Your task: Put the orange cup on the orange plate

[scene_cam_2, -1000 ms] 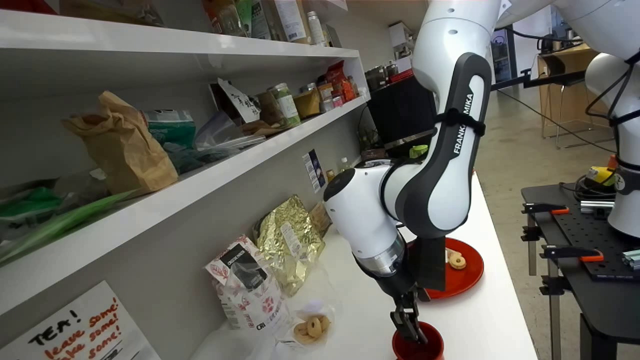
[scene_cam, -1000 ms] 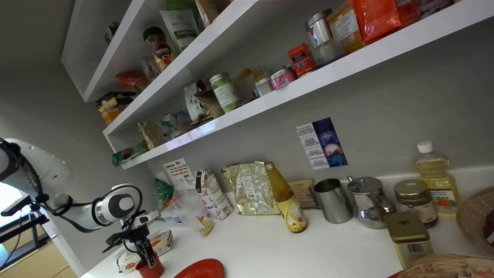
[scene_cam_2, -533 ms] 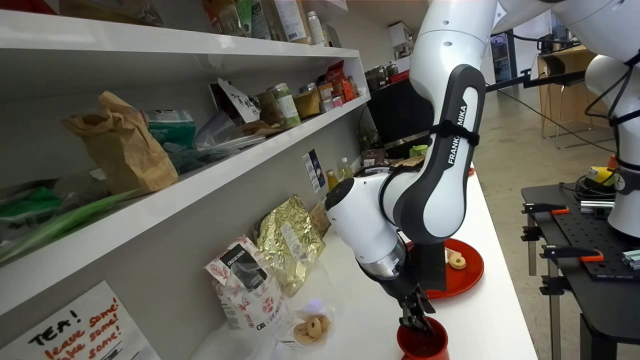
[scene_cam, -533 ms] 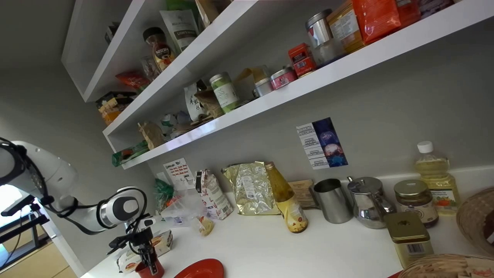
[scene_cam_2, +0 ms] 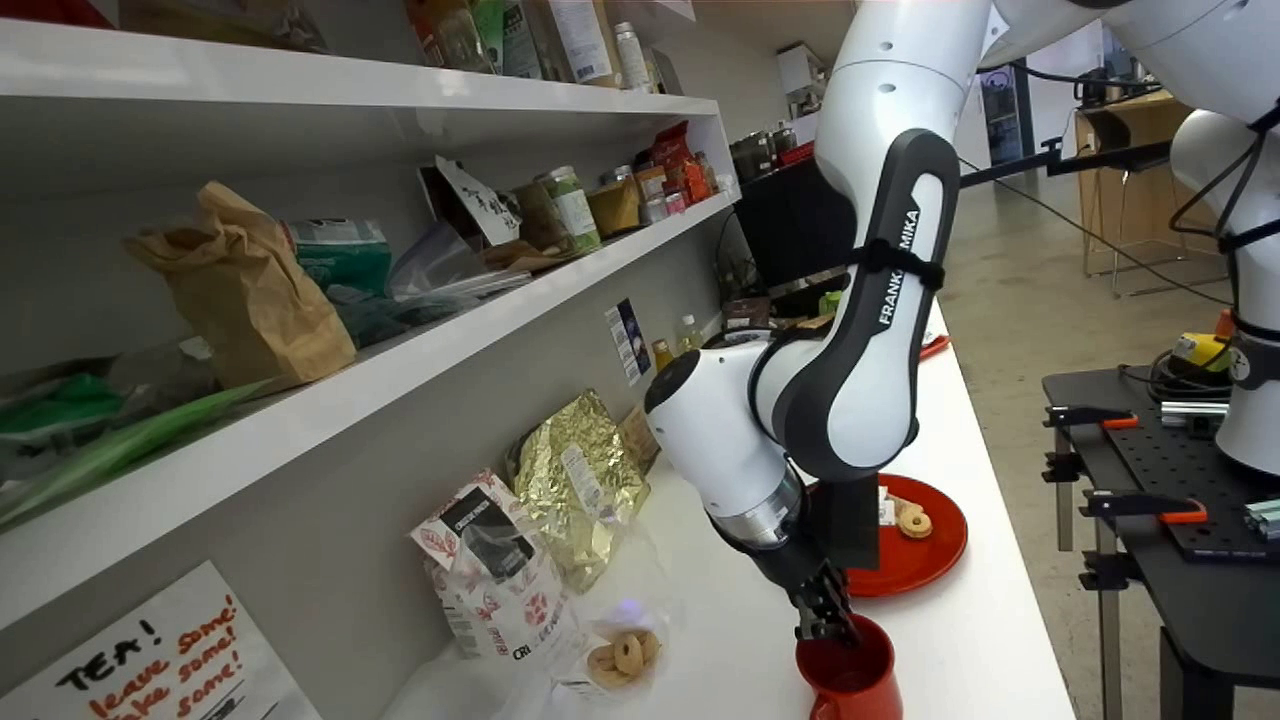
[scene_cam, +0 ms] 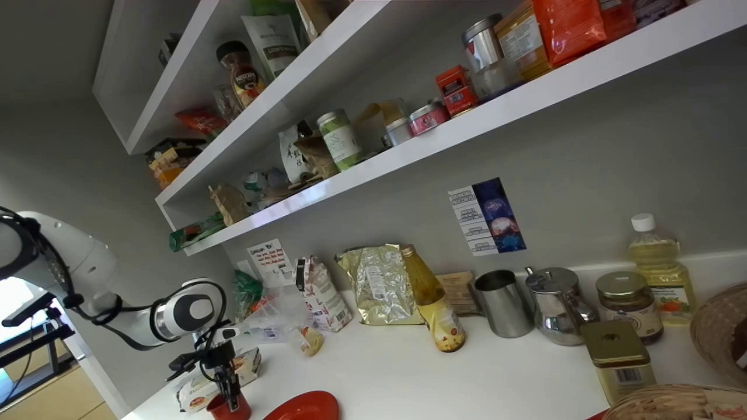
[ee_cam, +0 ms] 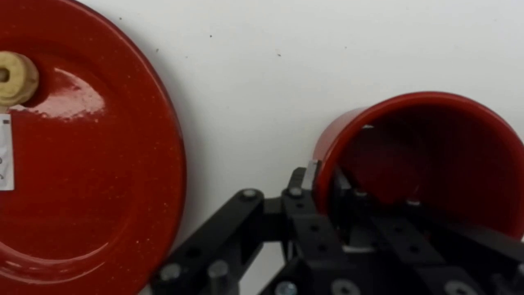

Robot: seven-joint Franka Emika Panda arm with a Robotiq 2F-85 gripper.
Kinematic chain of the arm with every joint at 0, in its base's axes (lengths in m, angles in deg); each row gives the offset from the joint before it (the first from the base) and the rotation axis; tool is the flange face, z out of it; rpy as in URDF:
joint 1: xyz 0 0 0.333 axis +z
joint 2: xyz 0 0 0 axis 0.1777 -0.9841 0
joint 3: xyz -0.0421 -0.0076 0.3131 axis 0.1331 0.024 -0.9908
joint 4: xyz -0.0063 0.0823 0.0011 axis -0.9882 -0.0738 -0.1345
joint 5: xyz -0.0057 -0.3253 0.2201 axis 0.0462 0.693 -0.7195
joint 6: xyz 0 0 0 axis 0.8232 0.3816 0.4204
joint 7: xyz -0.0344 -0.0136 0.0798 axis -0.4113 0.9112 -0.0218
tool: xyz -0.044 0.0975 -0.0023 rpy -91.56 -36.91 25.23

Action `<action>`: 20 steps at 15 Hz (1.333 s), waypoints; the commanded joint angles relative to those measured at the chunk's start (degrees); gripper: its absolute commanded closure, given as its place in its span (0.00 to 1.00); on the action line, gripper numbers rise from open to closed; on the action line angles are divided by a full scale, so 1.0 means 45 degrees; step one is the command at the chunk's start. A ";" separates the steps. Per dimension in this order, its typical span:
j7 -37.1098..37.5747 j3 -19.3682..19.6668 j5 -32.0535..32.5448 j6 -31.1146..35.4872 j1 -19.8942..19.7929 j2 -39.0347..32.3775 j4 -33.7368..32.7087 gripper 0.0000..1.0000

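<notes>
The orange cup (ee_cam: 413, 164), red-orange with a handle, stands near the front of the counter in an exterior view (scene_cam_2: 865, 690). My gripper (ee_cam: 326, 182) has one finger inside the cup and one outside, pinching the wall at the rim on the side facing the plate. Whether the cup's base touches the counter I cannot tell. To the left in the wrist view lies the orange plate (ee_cam: 106, 196), flat and glossy. It bears ring biscuits (scene_cam_2: 914, 523) and a small white packet (ee_cam: 5, 151). In an exterior view the plate (scene_cam: 309, 408) is cut off at the bottom edge.
A bag of ring biscuits (scene_cam_2: 622, 658), a paper flour bag (scene_cam_2: 500, 590) and a gold foil bag (scene_cam_2: 580, 490) stand along the wall. A white shelf (scene_cam_2: 480, 350) overhangs them. A yellow bottle (scene_cam: 435, 303) and a steel jug (scene_cam: 505, 306) stand further along.
The jaws have closed on the cup's wall. In the exterior views the cup has shifted slightly with the gripper, toward the plate, and more of its handle shows.
</notes>
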 commanded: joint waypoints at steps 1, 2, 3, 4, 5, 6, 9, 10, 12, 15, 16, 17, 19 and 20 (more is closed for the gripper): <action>-0.0672 0.0126 -0.0424 -0.0359 -0.0102 0.0392 -0.0190 0.98; -0.0723 0.0134 -0.0446 -0.0330 -0.0154 0.0554 -0.0129 0.98; -0.0743 0.0182 -0.0418 -0.0229 -0.0232 0.0934 0.0082 0.98; -0.0801 0.0201 -0.0425 -0.0200 -0.0306 0.1157 0.0170 0.98; -0.0870 0.0259 -0.0412 -0.0119 -0.0409 0.1512 0.0359 0.98; -0.0908 0.0309 -0.0400 -0.0078 -0.0507 0.1784 0.0490 0.98; -0.0897 0.0567 -0.0398 0.0103 -0.0915 0.2502 0.1050 0.98; -0.0895 0.0633 -0.0406 0.0135 -0.1054 0.2696 0.1228 0.98; -0.0922 0.0785 -0.0481 0.0282 -0.1433 0.3057 0.1772 0.98; -0.1004 0.0991 -0.0653 0.0488 -0.2010 0.3407 0.2526 0.98; -0.1025 0.1046 -0.0719 0.0547 -0.2162 0.3455 0.2704 0.98; -0.1094 0.1117 -0.0846 0.0632 -0.2352 0.3530 0.2953 0.98; -0.1168 0.1254 -0.1071 0.0828 -0.2666 0.3596 0.3339 0.98; -0.1227 0.1303 -0.1181 0.0901 -0.2802 0.3601 0.3494 0.98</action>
